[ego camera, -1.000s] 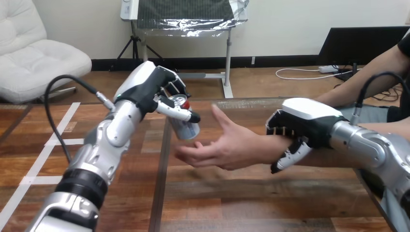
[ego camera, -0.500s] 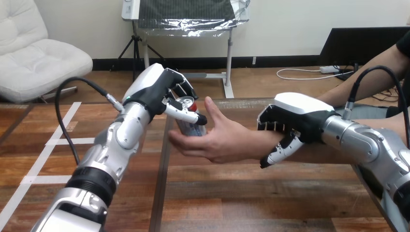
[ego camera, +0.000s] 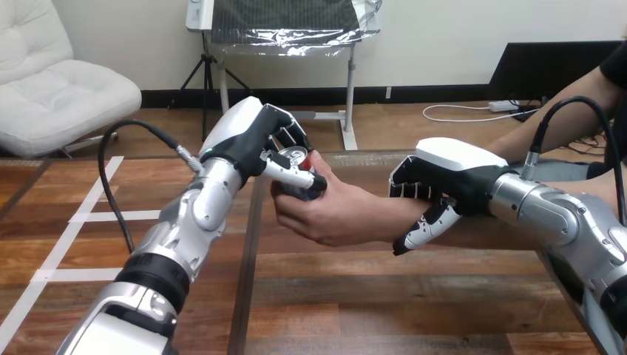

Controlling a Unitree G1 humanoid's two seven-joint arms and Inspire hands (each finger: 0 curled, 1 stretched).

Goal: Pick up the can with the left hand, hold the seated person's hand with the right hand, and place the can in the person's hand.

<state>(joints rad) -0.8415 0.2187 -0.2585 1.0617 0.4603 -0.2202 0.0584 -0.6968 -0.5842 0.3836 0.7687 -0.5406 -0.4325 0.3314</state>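
Brown wooden plank counter, head view: the left hand is raised above it, fingers and thumb curled round a silver cylindrical metal can. The can stands close to upright, long axis near vertical, between this hand at its left and the person's hand at its right, whose fingers also wrap it. The right hand grips the person's forearm, fingers over, thumb under. Release likely requires the left hand to open and withdraw leftward.

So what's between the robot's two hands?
In the head view: the person's hand, curled round the can the left hand grips; the right hand clasps the person's forearm.
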